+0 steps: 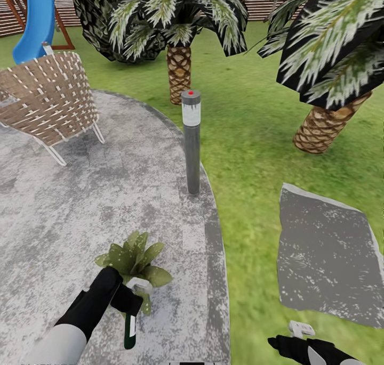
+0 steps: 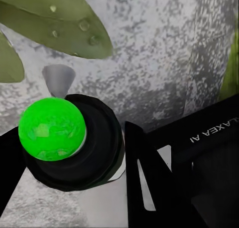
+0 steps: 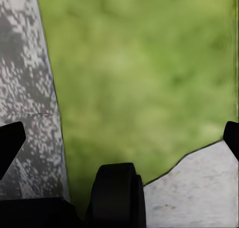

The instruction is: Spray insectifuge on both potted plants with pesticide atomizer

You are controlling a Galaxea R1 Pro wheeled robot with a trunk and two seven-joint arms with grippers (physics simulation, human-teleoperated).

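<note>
My left gripper point(image 1: 129, 300) is shut on the pesticide atomizer point(image 1: 130, 330), a slender dark-green bottle with a white stripe that hangs tilted below the fingers. It is held just in front of one potted plant point(image 1: 136, 259), a low rosette of broad pointed leaves on the grey patio point(image 1: 80, 205) in the garden. In the left wrist view the atomizer's black cap point(image 2: 94, 153) with a bright green ball point(image 2: 52, 129) sits between the black fingers point(image 2: 149, 183), and droplet-speckled leaves point(image 2: 55, 23) lie just beyond. My right gripper point(image 1: 292, 342) is low at the right, open over the grass, with its fingertips wide apart point(image 3: 119, 138).
A grey lamp post point(image 1: 191, 146) with a red top stands at the patio's edge. A wicker chair point(image 1: 48, 101) is at the back left, with a blue slide point(image 1: 34, 18) behind it. Palms point(image 1: 180, 72) point(image 1: 325, 125) grow on the lawn. A grey stone slab point(image 1: 325, 258) lies at the right.
</note>
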